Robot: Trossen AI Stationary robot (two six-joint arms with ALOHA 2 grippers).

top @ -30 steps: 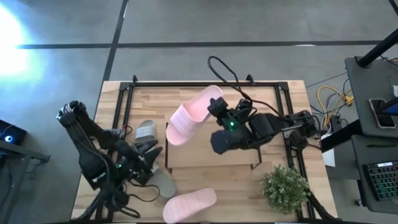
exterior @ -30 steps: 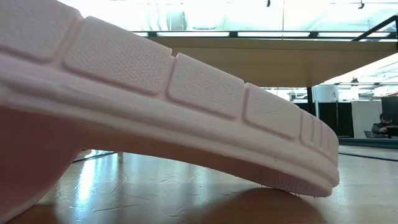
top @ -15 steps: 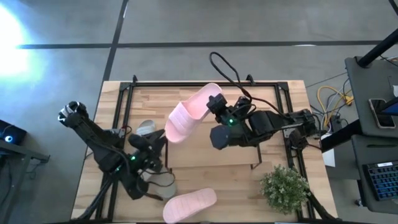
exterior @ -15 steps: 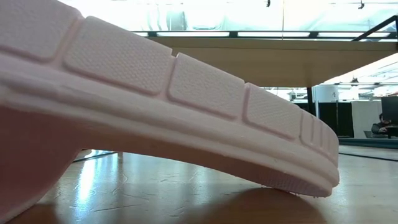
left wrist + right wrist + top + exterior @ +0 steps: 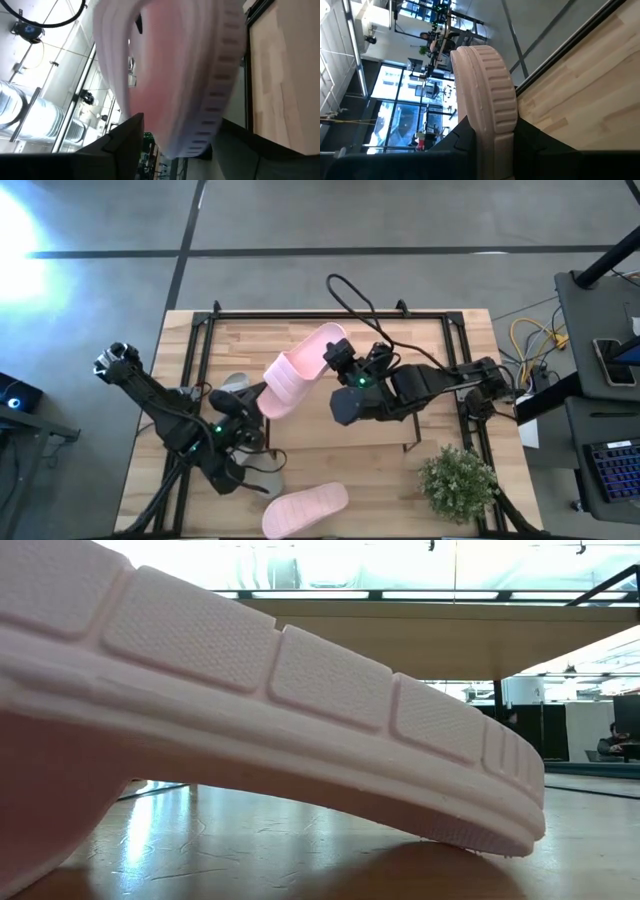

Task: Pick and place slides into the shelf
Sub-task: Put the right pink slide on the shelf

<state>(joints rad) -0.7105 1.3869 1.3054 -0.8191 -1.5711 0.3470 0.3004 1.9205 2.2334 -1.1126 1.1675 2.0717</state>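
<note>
The right gripper (image 5: 338,360) is clamped on one end of a pale pink slide (image 5: 293,370), holding it lifted and tilted above the table's middle, toward the far edge; in the right wrist view the ribbed sole edge of that slide (image 5: 487,110) sits pinched between the two dark fingers. The left gripper (image 5: 248,418) sits near the table's left edge, just beside the lowered end of the same slide, its jaws about half open; in the left wrist view the slide (image 5: 175,75) fills the gap ahead of the fingers, and contact cannot be confirmed. A grey-green slide (image 5: 234,387) lies partly hidden beneath the left gripper, and part of a second grey-green slide (image 5: 265,477) shows under the left arm toward the near edge. The second pink slide (image 5: 305,508) lies at the near edge, overhanging it; its sole (image 5: 250,700) blocks most of the low view. The shelf (image 5: 340,438) stands right of centre beneath the right arm, its plank top only partly covered by that arm. A small green plant (image 5: 457,483) occupies the near right corner. A black tube frame (image 5: 205,320) borders the tabletop.
</note>
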